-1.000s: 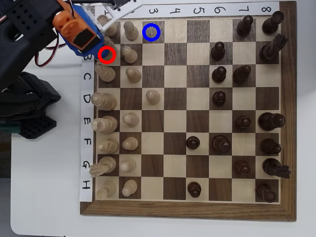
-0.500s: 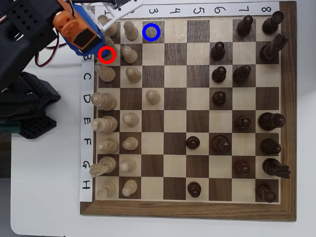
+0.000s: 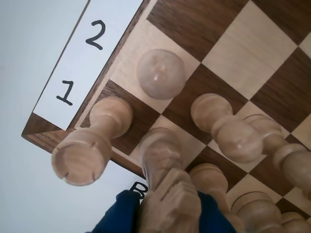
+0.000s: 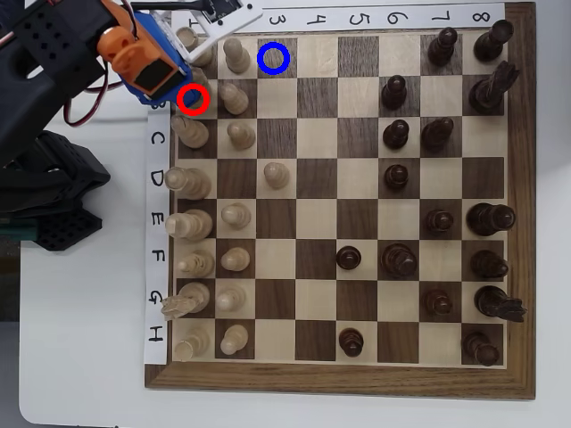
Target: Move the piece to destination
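Observation:
In the wrist view the piece [image 3: 170, 189], a pale cream knight with a carved head, stands close to the camera at the bottom centre. My gripper [image 3: 167, 216] is shut on it, with a blue finger [image 3: 116, 216] on each side. Its base shows over the light square by the board's corner; I cannot tell if it touches the board. In the overhead view my gripper [image 4: 183, 73] covers the knight beside the red ring [image 4: 193, 98]. The destination [image 4: 274, 58], a dark square with a blue ring, lies two columns to the right in the top row and holds no piece.
A pale rook [image 3: 80, 155] stands on the corner square left of the knight. Pale pawns [image 3: 160, 73] [image 3: 233, 136] stand just beyond and to the right. In the overhead view a pawn [image 4: 235, 55] stands between my gripper and the blue ring. Dark pieces [image 4: 443, 46] fill the right columns.
The arm and gripper have barely moved in the overhead view, still covering part of the red-ringed square. The other pieces have not moved.

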